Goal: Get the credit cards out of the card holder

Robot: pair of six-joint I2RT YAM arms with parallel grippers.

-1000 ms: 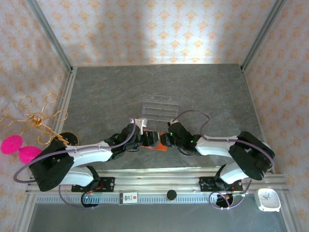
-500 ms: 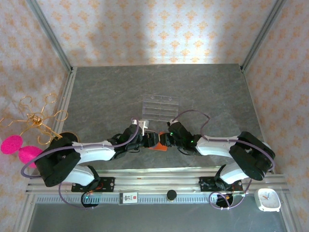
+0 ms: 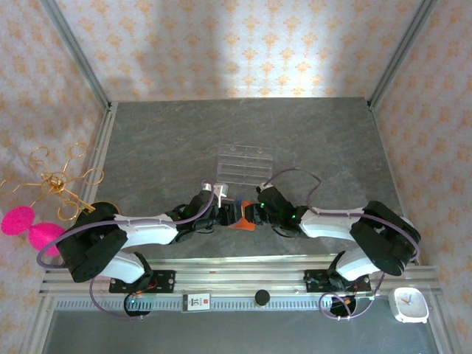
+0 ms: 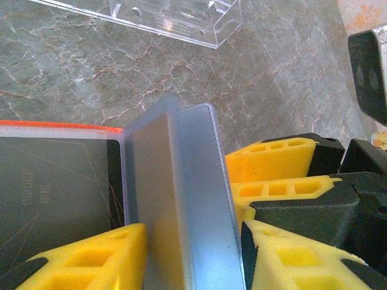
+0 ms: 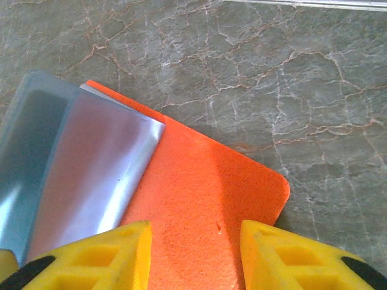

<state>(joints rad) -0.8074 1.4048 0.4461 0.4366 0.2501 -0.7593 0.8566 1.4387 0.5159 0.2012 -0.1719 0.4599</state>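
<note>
The orange-red card holder [image 3: 242, 222] lies open on the table between my two grippers. In the left wrist view its grey-blue inner flap [image 4: 181, 181] stands upright, and my left gripper [image 4: 192, 232] is part open around it, a yellow finger on each side. Left of that flap a black credit card [image 4: 54, 193] lies in the holder, framed by the orange edge. My right gripper [image 5: 196, 226] is part open over the card holder's orange cover [image 5: 217, 175], with the grey-blue lining [image 5: 78, 163] to its left. From above, the left gripper [image 3: 226, 214] and right gripper [image 3: 251, 214] almost touch.
A clear acrylic tiered rack [image 3: 245, 164] stands just behind the grippers, its edge close in the left wrist view [image 4: 169, 15]. The right arm's fingers [image 4: 272, 160] crowd the flap's right side. A gold wire ornament [image 3: 59, 181] and pink pompoms [image 3: 29, 225] sit off the table's left.
My left gripper has moved down a little and narrowed its jaws around the grey-blue flap. The right gripper has stayed part open and in place.
</note>
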